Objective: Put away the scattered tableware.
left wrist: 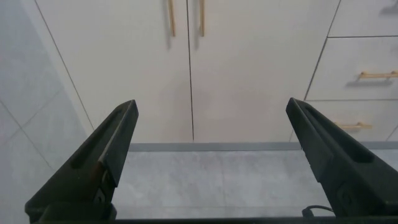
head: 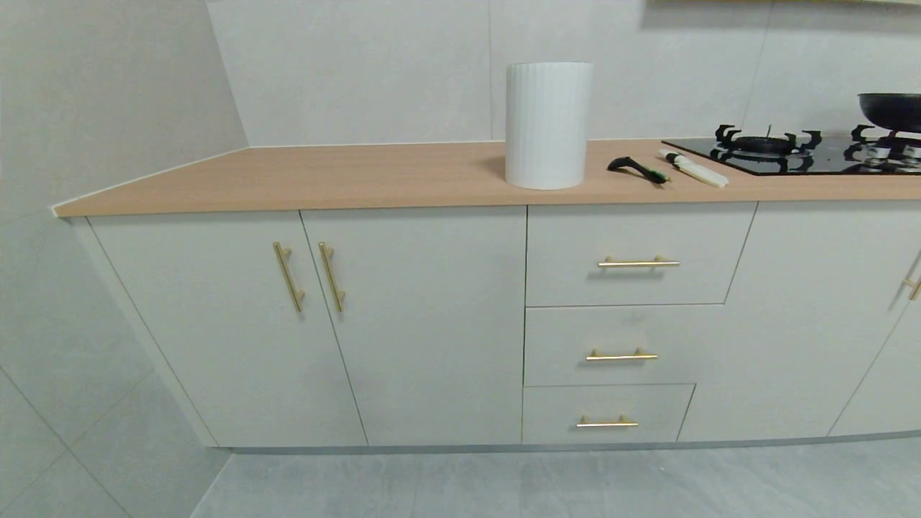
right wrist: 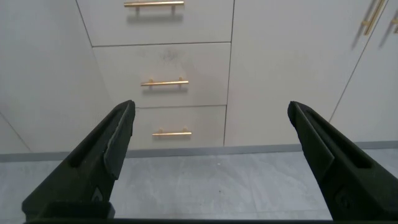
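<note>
Item one: small black-handled utensil with a green tip (head: 637,167), lying flat on the tan wooden countertop (head: 324,176), at 3 o'clock of the white ribbed cylindrical canister (head: 548,126).

Item two: slim cream-handled utensil (head: 694,168), just beside the first at its 3 o'clock, near the black glass gas hob (head: 806,152).

We judge both light, stiff and smooth; take each at mid-handle.

Our left gripper (left wrist: 211,104) and right gripper (right wrist: 211,105): jaws spread wide, empty.

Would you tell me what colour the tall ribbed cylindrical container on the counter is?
The ribbed cylindrical container is white; head view shows it best.
</note>
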You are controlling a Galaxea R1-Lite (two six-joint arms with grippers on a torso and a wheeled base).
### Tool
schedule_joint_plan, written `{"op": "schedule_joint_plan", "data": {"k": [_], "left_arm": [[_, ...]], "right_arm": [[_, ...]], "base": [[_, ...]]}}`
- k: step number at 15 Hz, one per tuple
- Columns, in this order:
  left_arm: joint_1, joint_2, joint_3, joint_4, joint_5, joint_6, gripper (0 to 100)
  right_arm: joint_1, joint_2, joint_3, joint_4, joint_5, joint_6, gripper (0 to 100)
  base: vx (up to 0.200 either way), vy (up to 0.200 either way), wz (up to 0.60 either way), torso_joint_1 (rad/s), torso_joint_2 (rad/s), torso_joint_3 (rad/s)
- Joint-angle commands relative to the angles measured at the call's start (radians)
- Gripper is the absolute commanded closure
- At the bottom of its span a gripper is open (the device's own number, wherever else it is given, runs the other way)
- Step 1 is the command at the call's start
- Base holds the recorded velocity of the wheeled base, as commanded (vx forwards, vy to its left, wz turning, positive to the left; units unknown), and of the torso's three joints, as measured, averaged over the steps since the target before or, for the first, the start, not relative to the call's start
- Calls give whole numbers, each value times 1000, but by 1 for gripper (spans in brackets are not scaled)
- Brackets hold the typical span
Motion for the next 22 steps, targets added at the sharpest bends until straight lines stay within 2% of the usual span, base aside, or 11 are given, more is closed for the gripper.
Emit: {"op": "schedule_joint_plan", "data": {"k": [1, 6, 15, 16, 17, 18, 22], "left_arm": [[0, 0, 0, 0, 1, -2, 0], [0, 0, 0, 0, 1, 0, 0], [0, 0, 0, 0, 1, 0, 0], [0, 0, 0, 0, 1, 0, 0], [0, 0, 0, 0, 1, 0, 0], [0, 0, 0, 0, 1, 0, 0], [0, 0, 0, 0, 1, 0, 0]], "right_arm": [[0, 2, 0, -1, 0, 0, 0], [0, 2, 0, -1, -1, 0, 0], [0, 2, 0, -2, -5, -2, 0], [0, 2, -11, -5, -6, -3, 0], [3, 9, -75, -5, -6, 9, 0], [15, 44, -144, 7, -5, 49, 0], [110, 399, -241, 28, 40, 14, 0]], "base": [[200, 0, 0, -2, -7, 12], [200, 0, 0, 5, 2, 0], [0, 0, 0, 0, 0, 0], [0, 0, 0, 0, 0, 0], [0, 0, 0, 0, 0, 0], [0, 0, 0, 0, 0, 0], [0, 0, 0, 0, 0, 0]]}}
